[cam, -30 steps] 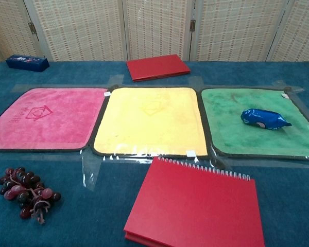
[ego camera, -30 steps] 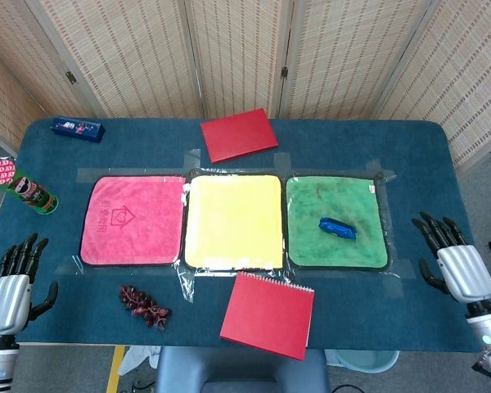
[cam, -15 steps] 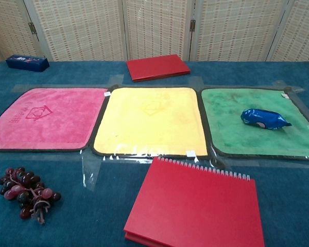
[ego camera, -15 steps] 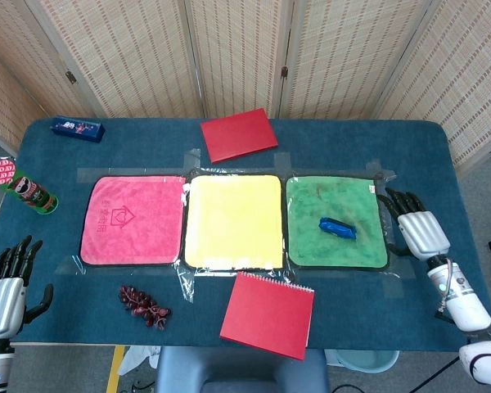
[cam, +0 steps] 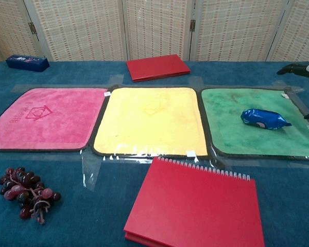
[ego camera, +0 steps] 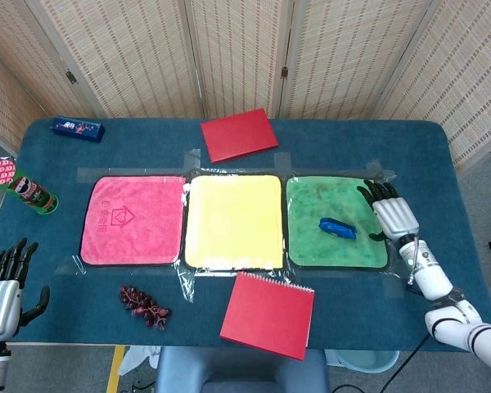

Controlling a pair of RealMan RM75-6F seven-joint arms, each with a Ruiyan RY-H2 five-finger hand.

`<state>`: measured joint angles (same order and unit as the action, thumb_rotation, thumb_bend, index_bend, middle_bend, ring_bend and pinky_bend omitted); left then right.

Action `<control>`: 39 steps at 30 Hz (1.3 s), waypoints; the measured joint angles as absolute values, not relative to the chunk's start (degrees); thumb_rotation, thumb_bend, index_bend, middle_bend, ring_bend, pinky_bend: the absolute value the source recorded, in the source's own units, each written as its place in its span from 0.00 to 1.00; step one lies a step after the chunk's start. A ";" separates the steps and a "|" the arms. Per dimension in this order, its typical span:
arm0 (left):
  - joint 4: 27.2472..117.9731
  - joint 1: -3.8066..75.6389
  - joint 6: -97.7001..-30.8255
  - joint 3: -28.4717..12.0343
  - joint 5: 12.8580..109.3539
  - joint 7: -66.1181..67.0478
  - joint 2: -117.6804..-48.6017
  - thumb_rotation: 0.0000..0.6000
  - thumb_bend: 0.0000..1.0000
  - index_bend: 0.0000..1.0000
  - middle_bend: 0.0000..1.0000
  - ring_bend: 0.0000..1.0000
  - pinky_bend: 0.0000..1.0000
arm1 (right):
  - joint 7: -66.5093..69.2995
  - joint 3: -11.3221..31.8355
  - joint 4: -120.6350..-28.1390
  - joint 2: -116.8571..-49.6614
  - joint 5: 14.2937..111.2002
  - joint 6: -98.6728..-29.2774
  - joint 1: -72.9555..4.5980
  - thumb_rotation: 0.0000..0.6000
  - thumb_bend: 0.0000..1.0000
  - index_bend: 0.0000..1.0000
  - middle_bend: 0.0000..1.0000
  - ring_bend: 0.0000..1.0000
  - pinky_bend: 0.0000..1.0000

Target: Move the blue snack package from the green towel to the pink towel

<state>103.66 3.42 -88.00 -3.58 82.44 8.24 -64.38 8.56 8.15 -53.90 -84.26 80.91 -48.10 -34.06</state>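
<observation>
The blue snack package (ego camera: 337, 228) (cam: 264, 119) lies on the green towel (ego camera: 311, 246) (cam: 232, 113), near its middle. My right hand (ego camera: 391, 214) hovers open at the towel's right edge, just right of the package and apart from it; the chest view catches only its fingertips (cam: 293, 69) at the right border. The pink towel (ego camera: 132, 219) (cam: 46, 117) lies bare at the left end of the row. My left hand (ego camera: 2, 282) hangs open off the table's front left corner, holding nothing.
A yellow towel (ego camera: 233, 219) separates the pink and green ones. One red notebook (ego camera: 268, 313) lies at the front, another (ego camera: 238, 134) at the back. Grapes (ego camera: 144, 305) sit front left, a chip can (ego camera: 23, 187) and a blue box (ego camera: 77, 128) far left.
My right hand has moved from the table's right edge leftward and down to the green towel's right border, close to the package. The left hand barely moved. The package has not moved.
</observation>
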 measured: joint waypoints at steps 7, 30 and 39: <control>103.84 3.18 -88.23 -3.68 82.44 7.79 -64.00 1.00 0.50 0.07 0.00 0.00 0.00 | 9.75 7.42 -46.38 -89.39 81.70 -46.25 -37.17 1.00 0.18 0.00 0.00 0.00 0.00; 102.86 1.82 -89.05 -3.39 82.30 5.37 -63.06 1.00 0.50 0.07 0.00 0.00 0.00 | 11.92 8.15 -43.18 -101.36 88.60 -54.97 -49.36 1.00 0.18 0.00 0.00 0.00 0.00; 102.25 1.78 -88.76 -3.44 82.50 4.46 -62.95 1.00 0.50 0.07 0.00 0.00 0.00 | 5.71 8.85 -52.93 -98.55 88.22 -56.61 -50.15 1.00 0.18 0.00 0.00 0.00 0.00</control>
<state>102.25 1.78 -88.76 -3.44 82.50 4.46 -62.95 5.71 8.85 -52.93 -98.55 88.22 -56.61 -50.15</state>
